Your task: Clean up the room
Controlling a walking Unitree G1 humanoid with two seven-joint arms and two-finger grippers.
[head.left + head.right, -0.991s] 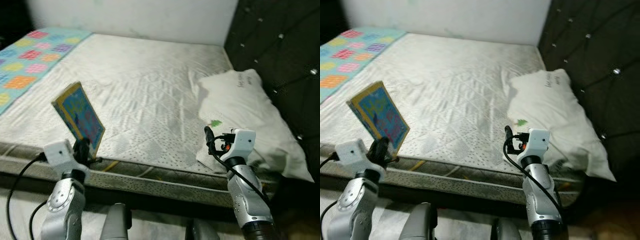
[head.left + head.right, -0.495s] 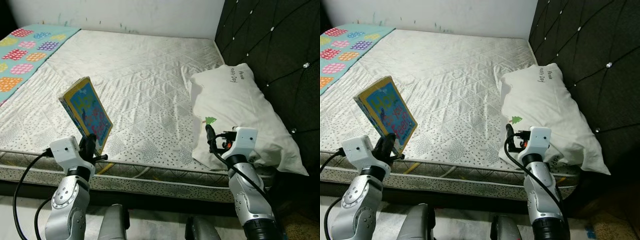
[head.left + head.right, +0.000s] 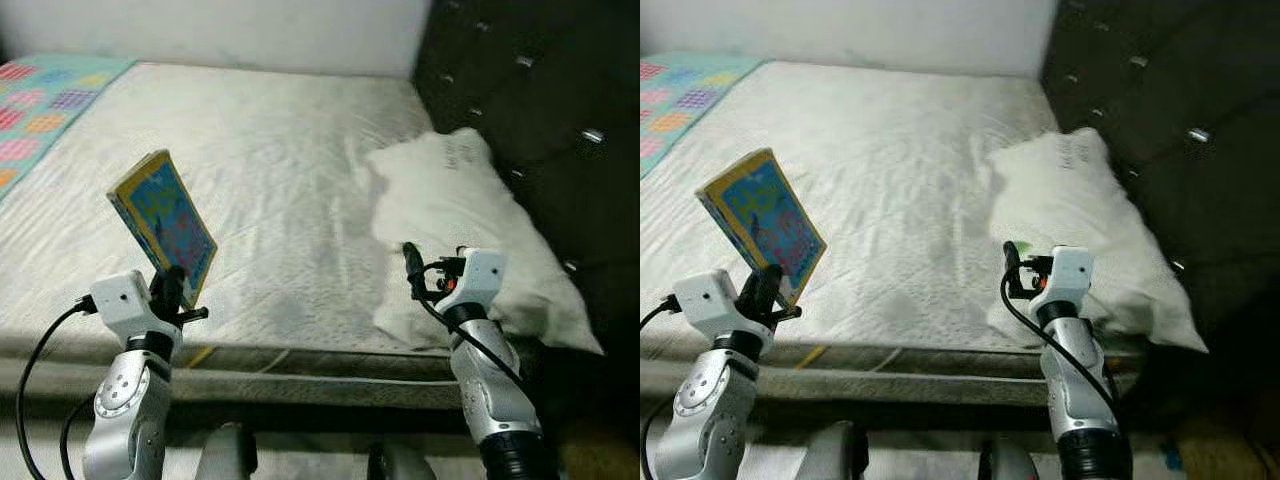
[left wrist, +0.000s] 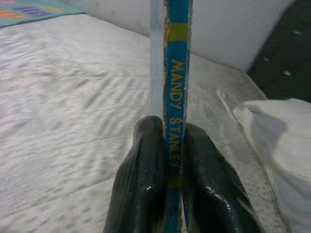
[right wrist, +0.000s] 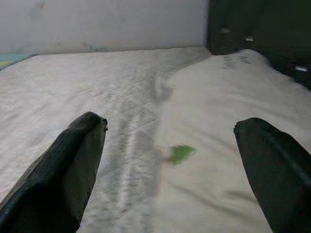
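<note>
On your left, the left gripper point(image 3: 172, 290) had its fingers point(image 4: 141, 184) clamped on the spine edge of the book point(image 3: 163, 224), a thin, stiff, glossy board-type cover held upright and tilted above the near edge of the bed point(image 3: 290, 150). It looked light and rigid, though slick enough to pivot from that low pinch. On your right, the right gripper point(image 5: 170, 160) hung wide open over the quilted mattress, just beside the soft white pillow point(image 3: 460, 220).

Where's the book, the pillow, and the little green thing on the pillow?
book point(image 3: 165, 225), left eye view, on its blue front cover.
pillow point(image 3: 460, 195), left eye view, on its white top.
green tag point(image 5: 181, 153), right wrist view, on its middle.
</note>
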